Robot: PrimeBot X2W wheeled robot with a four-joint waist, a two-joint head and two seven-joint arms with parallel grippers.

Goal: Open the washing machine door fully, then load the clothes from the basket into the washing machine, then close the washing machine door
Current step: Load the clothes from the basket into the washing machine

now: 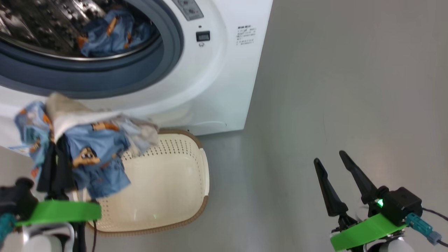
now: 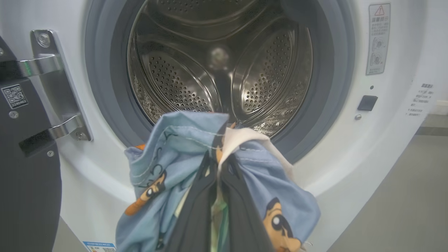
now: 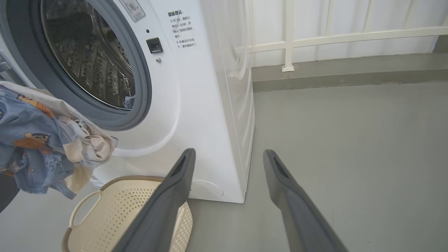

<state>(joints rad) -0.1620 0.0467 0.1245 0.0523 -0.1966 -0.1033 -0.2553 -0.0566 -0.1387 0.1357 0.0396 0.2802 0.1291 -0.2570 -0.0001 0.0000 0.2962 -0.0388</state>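
The washing machine (image 1: pixel 224 87) stands with its steel drum (image 2: pixel 224 70) exposed. Its black door (image 2: pixel 24 182) is swung aside on its hinge at the left of the left wrist view. One piece of the light blue clothes (image 1: pixel 112 31) lies inside the drum. My left gripper (image 2: pixel 218 159) is shut on another bundle of the clothes (image 1: pixel 94 154), held in front of the drum's lower rim and above the basket (image 1: pixel 168 182). The basket's smooth bottom shows bare. Over the floor to the right of the machine, my right gripper (image 1: pixel 329 157) is open and holds nothing.
Grey floor (image 1: pixel 350 87) stretches to the right of the machine. A white railing (image 3: pixel 287 38) runs along the wall behind it. The door's metal hinge (image 2: pixel 52 91) juts from the machine's front at the left of the opening.
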